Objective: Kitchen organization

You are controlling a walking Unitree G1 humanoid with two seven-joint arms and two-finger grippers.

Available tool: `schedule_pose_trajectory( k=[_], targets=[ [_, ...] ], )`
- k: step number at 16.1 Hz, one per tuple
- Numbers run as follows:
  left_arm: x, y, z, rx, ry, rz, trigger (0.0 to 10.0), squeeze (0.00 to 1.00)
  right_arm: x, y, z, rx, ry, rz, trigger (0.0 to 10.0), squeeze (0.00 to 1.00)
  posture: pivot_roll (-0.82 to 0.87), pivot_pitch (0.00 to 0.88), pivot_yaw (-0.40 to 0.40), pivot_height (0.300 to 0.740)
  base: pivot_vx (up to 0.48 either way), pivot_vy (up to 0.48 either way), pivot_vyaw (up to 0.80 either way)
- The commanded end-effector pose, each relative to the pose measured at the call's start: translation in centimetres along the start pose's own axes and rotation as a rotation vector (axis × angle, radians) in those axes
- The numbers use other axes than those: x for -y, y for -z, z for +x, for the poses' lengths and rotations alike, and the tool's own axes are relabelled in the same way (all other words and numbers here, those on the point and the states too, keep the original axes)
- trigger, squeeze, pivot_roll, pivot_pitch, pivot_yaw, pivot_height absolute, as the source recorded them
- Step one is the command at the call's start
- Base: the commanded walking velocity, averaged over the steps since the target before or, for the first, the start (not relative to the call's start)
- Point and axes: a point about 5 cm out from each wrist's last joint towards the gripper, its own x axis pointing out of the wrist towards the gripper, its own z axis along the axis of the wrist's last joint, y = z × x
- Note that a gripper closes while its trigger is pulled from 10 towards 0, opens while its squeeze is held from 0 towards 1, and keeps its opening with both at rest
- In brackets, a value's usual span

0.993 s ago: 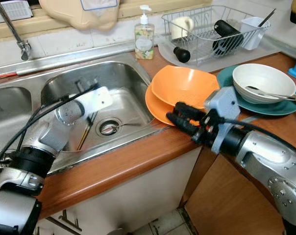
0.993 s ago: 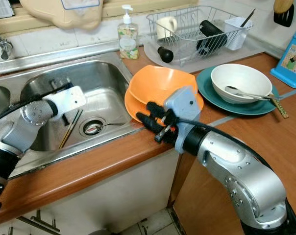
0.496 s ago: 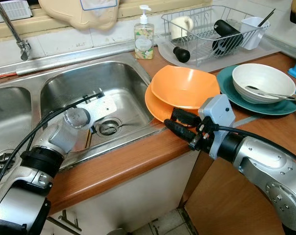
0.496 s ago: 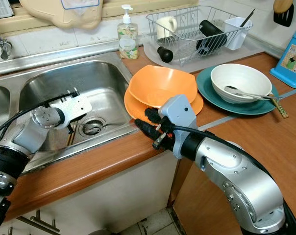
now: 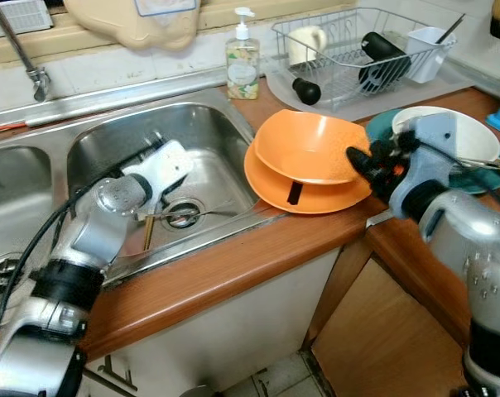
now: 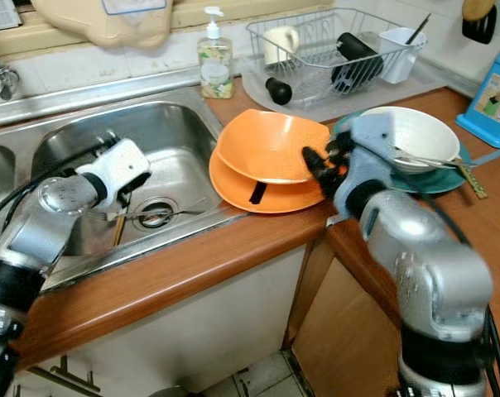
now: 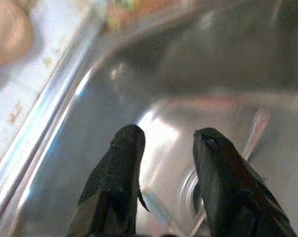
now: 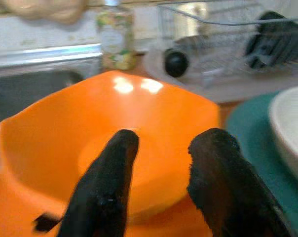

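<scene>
Left gripper (image 7: 164,143) is down in the sink (image 5: 204,124) basin over the drain, fingers parted, holding nothing. Right gripper (image 8: 164,148), fingers spread and empty, sits at the right rim of the stacked orange bowls (image 5: 312,149) near the bench's front edge. Dish rack (image 5: 358,50) at back edge.

No words or numbers clear enough to read anywhere. Upper middle of the frame: a soap bottle (image 5: 242,58) with a green and white label, too small and blurry to make out. Far right edge: a blue box (image 6: 492,98) with a colourful picture on its front, print too tiny to read.
</scene>
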Motion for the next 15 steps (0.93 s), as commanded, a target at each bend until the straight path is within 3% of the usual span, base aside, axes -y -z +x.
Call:
schedule_pose_trajectory(
  k=[1,2,3,4,9,15],
  targets=[
    [-0.3,-1.0,-0.6,0.083,-0.005,-0.041,10.0,0.00,0.5,-0.1,0.1,-0.013,0.029,0.029,10.0,1.00,-0.18,0.000,0.061,0.740,0.000,0.000,0.00],
    [0.0,-1.6,-1.2,0.167,0.014,-0.078,10.0,0.00,0.7,-0.2,0.3,-0.028,0.043,0.053,10.0,0.29,-0.18,0.000,0.061,0.740,0.000,0.000,0.00],
    [0.5,-2.0,-2.0,0.222,0.053,-0.112,10.0,0.00,1.0,0.0,0.6,-0.074,0.059,0.077,10.0,0.00,-0.17,0.000,0.053,0.740,0.000,0.000,0.00],
    [0.7,-2.1,-2.3,0.236,0.067,-0.122,10.0,0.00,1.0,0.1,0.7,-0.088,0.064,0.085,10.0,0.00,-0.17,0.000,0.053,0.740,0.000,0.000,0.00],
    [2.8,-2.3,-4.8,0.312,0.222,-0.225,10.0,0.00,1.7,0.7,1.3,-0.166,0.082,0.290,10.0,0.00,-0.17,0.000,0.047,0.740,0.000,0.000,0.00],
    [3.4,-2.7,-5.2,0.323,0.275,-0.255,10.0,0.00,1.6,1.5,2.4,-0.221,0.009,0.501,10.0,0.00,-0.18,0.000,0.050,0.740,0.000,0.000,0.00]
  ],
)
